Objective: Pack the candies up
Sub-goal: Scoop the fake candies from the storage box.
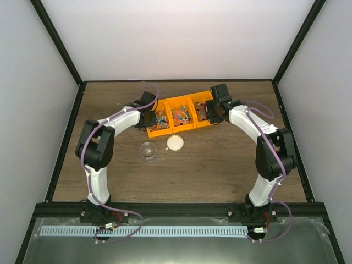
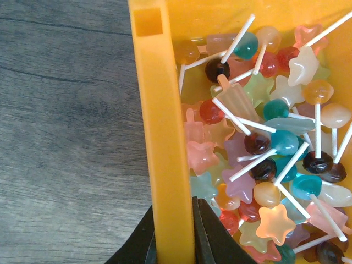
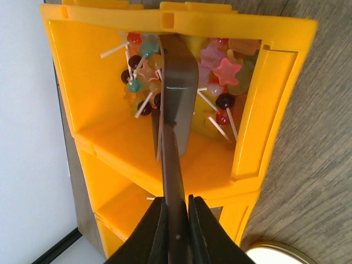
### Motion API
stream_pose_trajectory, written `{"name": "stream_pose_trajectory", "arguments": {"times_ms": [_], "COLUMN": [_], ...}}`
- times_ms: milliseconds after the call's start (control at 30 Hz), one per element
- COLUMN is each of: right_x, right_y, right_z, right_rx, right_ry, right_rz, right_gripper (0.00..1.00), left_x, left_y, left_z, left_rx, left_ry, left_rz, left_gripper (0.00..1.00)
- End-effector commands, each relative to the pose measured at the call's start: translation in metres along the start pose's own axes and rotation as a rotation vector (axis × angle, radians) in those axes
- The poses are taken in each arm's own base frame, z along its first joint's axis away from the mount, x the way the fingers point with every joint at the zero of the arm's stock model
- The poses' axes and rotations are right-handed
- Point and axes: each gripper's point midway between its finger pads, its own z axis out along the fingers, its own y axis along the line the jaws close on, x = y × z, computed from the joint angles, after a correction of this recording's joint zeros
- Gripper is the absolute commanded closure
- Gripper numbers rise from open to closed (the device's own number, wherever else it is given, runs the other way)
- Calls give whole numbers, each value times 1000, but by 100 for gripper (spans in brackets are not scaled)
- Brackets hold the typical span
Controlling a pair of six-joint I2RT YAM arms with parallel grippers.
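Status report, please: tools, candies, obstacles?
Left tool shut on orange bin wall. Right tool shut on brown scoop inside it. Candies in bin. No obstacle seen.

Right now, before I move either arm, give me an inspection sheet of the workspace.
Surface: wooden table, no spills seen.
Job's things: candies piled in the orange bin.
Clutter: clear cup and cream lid on the table in front of the bin.
Grippers: left gripper shut on the bin's wall; right gripper shut on the brown scoop, which reaches into a compartment.
Cables: purple cables along both arms, no snag seen.
Surroundings: white walls, black frame.
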Motion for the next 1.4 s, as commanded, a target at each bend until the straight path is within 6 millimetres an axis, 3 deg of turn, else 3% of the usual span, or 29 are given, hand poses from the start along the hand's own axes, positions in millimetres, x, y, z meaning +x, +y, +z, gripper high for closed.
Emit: {"name": "stream_pose_trajectory", "arguments": {"times_ms": [0,167,267,400,567,700,800,967,1100,1200,1367], "right_x": [2,8,8,2,-17,-20,-20,-7,-1,-3,-2], "right_y": [-47,-56,-67,-80,-82,-76,-72,-72,-71,-71,-51], "right_z": [-1,-39,-49,-39,2,36,49,49,32,28,15], "right_rx": [160,160,157,140,217,189,151,-67,-315,-335,-441], "right_ry": [21,-20,-22,-31,-65,-34,-17,60,103,104,103], "right_rz": [-17,-33,-23,4,-29,-45,-88,-130,-129,-146,-192], "right_gripper": [99,99,99,99,99,99,99,99,99,99,99], "left_x": [25,21,21,22,24,28,27,26,27,26,26], "left_y": [5,5,5,4,1,-2,-4,-6,-13,-17,-17], "left_z": [14,17,18,18,17,19,18,17,17,17,16], "left_rx": [-39,-52,-57,-47,-26,-10,1,13,59,75,74], "left_ry": [101,95,95,100,112,126,127,126,140,144,144], "left_rz": [70,60,59,62,73,77,77,64,31,18,8], "left_gripper": [96,96,96,96,96,96,96,96,96,96,96]}}
